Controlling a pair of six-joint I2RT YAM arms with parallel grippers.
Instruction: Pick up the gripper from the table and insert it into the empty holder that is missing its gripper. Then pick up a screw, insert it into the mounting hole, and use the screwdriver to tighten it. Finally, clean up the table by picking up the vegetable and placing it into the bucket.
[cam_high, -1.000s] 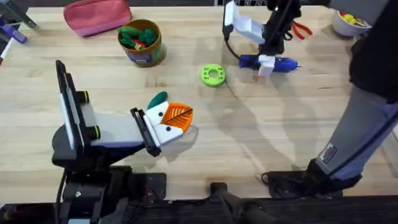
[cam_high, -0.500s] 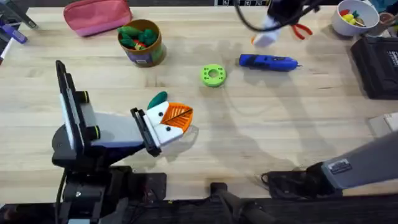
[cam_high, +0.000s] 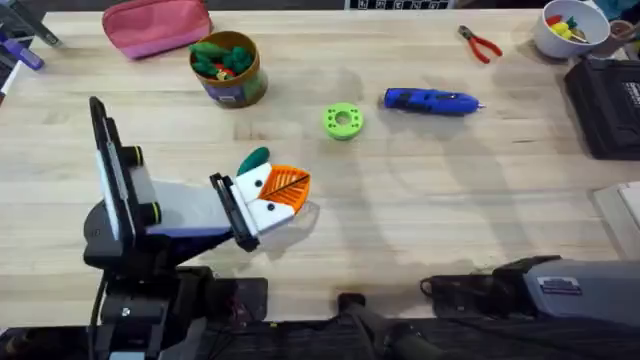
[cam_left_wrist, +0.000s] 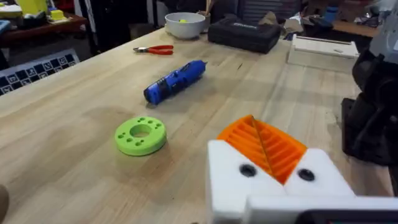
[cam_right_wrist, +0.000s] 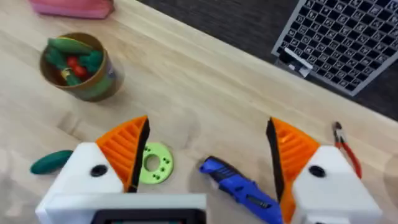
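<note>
The left gripper (cam_high: 285, 195) rests low on the table (cam_high: 420, 220), its orange pads pressed together with nothing between them. The vegetable (cam_high: 254, 158) lies just behind it, touching or nearly so. Further out from it sits the green ring (cam_high: 343, 121), and beyond that the screwdriver (cam_high: 430, 99). The bucket (cam_high: 227, 68) stands well behind it, slightly to the left. The right gripper (cam_right_wrist: 202, 168) hangs above the table, fingers spread wide and empty, the screwdriver (cam_right_wrist: 239, 190) below between them.

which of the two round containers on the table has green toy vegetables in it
The short yellow-tan bucket beside the pink pouch; the white bowl holds small coloured bits.
</note>
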